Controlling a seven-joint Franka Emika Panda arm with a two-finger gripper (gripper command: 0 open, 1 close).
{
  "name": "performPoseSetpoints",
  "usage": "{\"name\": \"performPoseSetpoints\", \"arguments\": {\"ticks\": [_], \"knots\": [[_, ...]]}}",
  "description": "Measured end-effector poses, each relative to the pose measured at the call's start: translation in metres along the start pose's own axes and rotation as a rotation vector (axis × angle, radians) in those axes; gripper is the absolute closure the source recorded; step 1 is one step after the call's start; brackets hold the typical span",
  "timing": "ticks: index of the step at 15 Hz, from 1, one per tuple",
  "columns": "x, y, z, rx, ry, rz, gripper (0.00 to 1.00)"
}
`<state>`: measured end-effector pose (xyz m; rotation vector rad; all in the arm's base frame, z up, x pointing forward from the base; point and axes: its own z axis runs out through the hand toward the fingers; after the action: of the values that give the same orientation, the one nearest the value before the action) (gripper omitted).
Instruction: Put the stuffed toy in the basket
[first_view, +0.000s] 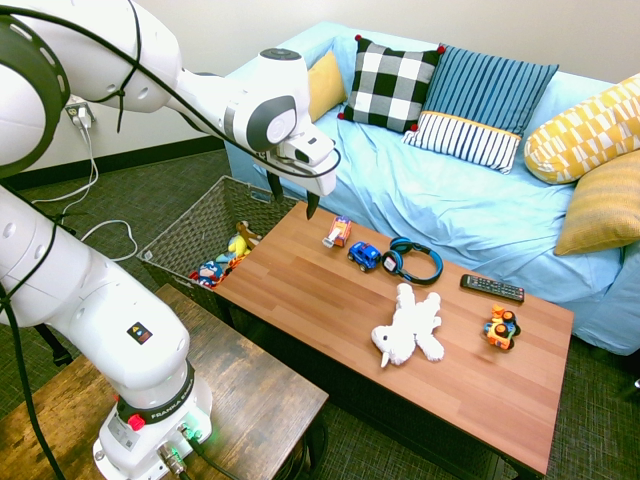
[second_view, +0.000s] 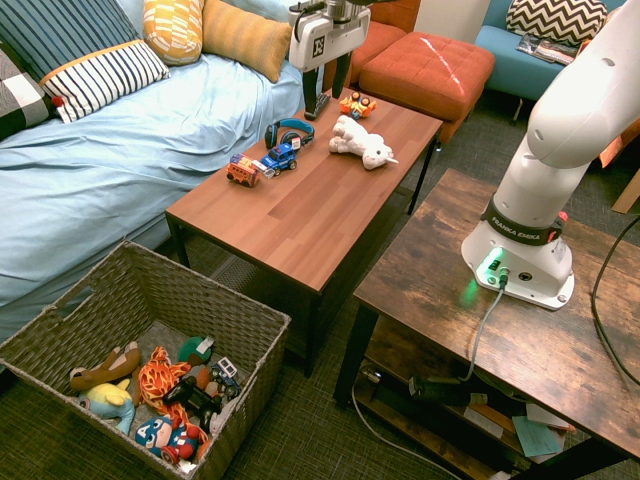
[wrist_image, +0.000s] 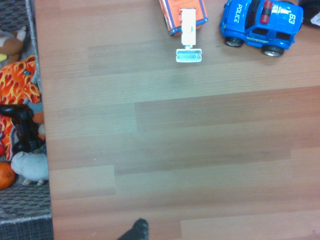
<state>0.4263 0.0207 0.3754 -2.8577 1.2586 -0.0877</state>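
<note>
First exterior view: your end effector (first_view: 312, 198) hangs above the table (first_view: 300, 290) at the end nearest the basket (first_view: 190, 235), fingers apart and holding nothing. The stuffed toy (first_view: 408, 327) lies flat on the table, well apart from the end effector, between the headphones (first_view: 412, 260) and the table's near edge. An orange toy vehicle (first_view: 501, 327) sits just beside it, and a remote (first_view: 492, 288) is near the sofa side. Judgement: nothing of the task is done yet; approach, grasp, carry and release are all left.

Second exterior view: the stuffed toy (second_view: 361, 140) is at the far end of the table (second_view: 300, 215), the basket (second_view: 240, 325) on the floor off the near end (already holding other toys). The end effector (second_view: 322, 88) hovers over the table, fingers spread, at the basket end and not touching the plush.

Wrist view: you see bare table (wrist_image: 175, 150), a blue police car (wrist_image: 261, 22), an orange truck (wrist_image: 182, 17), and basket contents along one edge. The stuffed toy is not in this view, so you still have to travel along the table to reach it.
</note>
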Motion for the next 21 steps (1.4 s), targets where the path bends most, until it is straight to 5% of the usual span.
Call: {"name": "performPoseSetpoints", "arguments": {"ticks": [7,14,21], "knots": [[0.051,0.023,0.012,0.009,0.103,0.067,0.00],[0.128,0.119,0.092,-0.023,0.192,0.196,0.00],[0.167,0.149,0.173,-0.055,0.184,0.301,0.00]]}}
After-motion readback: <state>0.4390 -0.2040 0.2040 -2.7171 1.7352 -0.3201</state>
